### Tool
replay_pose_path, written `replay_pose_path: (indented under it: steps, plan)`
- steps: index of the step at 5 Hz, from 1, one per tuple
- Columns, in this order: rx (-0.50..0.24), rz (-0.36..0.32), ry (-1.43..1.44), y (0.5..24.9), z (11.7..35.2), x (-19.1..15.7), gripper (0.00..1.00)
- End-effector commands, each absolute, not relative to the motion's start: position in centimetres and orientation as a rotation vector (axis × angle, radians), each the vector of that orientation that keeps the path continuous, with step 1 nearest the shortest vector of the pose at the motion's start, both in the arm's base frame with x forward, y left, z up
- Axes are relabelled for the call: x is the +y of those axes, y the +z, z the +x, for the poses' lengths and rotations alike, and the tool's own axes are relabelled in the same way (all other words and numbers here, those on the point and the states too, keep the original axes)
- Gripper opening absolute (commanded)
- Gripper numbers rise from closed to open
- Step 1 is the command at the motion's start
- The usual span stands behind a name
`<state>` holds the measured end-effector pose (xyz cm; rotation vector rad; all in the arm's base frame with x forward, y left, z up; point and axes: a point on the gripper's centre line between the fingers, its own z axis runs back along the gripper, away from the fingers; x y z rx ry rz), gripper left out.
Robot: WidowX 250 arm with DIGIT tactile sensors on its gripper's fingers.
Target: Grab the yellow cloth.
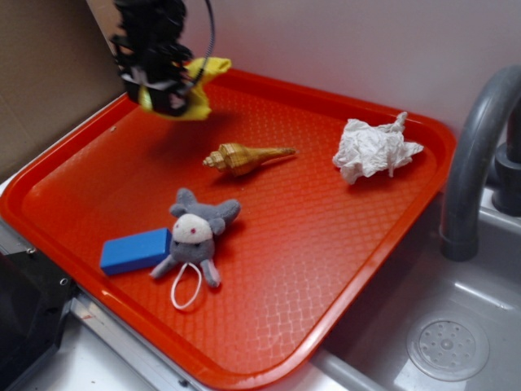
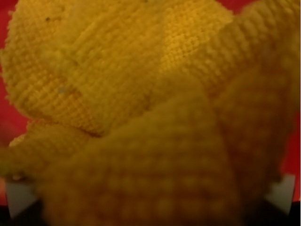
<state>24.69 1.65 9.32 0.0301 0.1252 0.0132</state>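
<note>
The black tool [image 1: 167, 96] is clamped on the yellow cloth [image 1: 199, 85], holding it bunched just above the far left corner of the red tray [image 1: 342, 277]. In the wrist view the cloth [image 2: 141, 94] fills the frame, its looped terry weave folded in soft ridges. On the tray's waffle-textured plastic lie a spiralled golden seashell [image 1: 244, 156], a crumpled white tissue wad [image 1: 373, 148], a grey plush toy [image 1: 195, 236] and a blue rectangular block [image 1: 135, 250].
</note>
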Motion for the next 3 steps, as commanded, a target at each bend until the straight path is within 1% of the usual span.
replay_pose_path:
  steps: [1, 2, 3]
  plan:
    - [-0.192, -0.015, -0.157, 15.7, 16.5, 0.2, 0.0]
    - [-0.182, -0.011, -0.101, 15.2, 17.0, 0.6, 0.0]
    - [-0.145, 0.051, -0.038, 14.3, 18.7, 0.9, 0.0]
